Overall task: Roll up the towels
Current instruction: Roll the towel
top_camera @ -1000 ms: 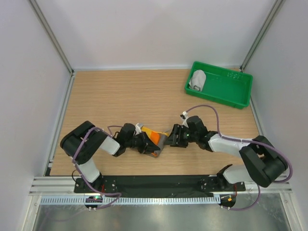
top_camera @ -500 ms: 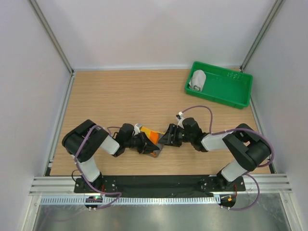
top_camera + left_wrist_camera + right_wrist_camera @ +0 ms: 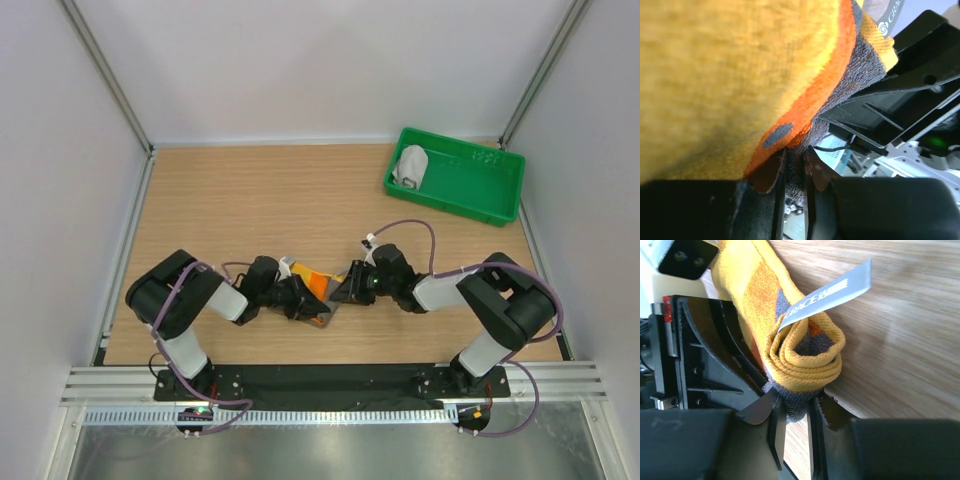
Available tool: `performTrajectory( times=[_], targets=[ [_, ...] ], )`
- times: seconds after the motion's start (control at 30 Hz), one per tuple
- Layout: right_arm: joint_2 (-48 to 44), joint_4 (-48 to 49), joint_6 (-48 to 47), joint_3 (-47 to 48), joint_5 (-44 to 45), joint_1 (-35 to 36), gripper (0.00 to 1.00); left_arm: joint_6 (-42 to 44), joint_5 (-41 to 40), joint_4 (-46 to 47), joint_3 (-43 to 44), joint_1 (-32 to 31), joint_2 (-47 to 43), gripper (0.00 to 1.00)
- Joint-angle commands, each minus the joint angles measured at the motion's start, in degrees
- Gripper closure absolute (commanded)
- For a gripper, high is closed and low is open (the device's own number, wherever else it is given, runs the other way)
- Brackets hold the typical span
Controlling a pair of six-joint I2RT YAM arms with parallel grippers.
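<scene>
The orange and yellow towel point(image 3: 316, 287) with grey backing lies partly rolled at the table's front middle, held from both sides. My left gripper point(image 3: 301, 299) is shut on its grey edge point(image 3: 796, 165). My right gripper point(image 3: 345, 288) is shut on the grey edge below the rolled yellow end point(image 3: 802, 352), which carries a grey label point(image 3: 827, 296). The light grey towel point(image 3: 410, 166) lies rolled in the green tray point(image 3: 470, 190) at the back right.
The wooden table point(image 3: 250, 200) is bounded by metal frame posts and white walls. The green tray stands near the right wall. Both arms' cables loop over the table front.
My right gripper has moved left toward the orange and yellow towel and closed in on its right end. The left gripper has stayed in place on the towel.
</scene>
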Motion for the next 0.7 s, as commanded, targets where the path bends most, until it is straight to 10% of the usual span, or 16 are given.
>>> performTrajectory(
  times=[0.0, 0.3, 0.67],
  targets=[
    [-2.3, -8.5, -3.5, 3.1, 4.3, 0.5, 0.76, 6.5, -2.9, -11.8, 0.8, 0.3, -3.0, 0.89],
    [-3.7, -23.5, -7.4, 9.0, 6.8, 0.8, 0.79, 20.5, -14.7, -41.5, 7.6, 0.2, -14.5, 0.73],
    [-3.0, -34.0, -9.9, 15.9, 8.6, 2.8, 0.80, 33.5, -29.0, -55.5, 14.0, -2.8, -23.4, 0.64]
  ],
)
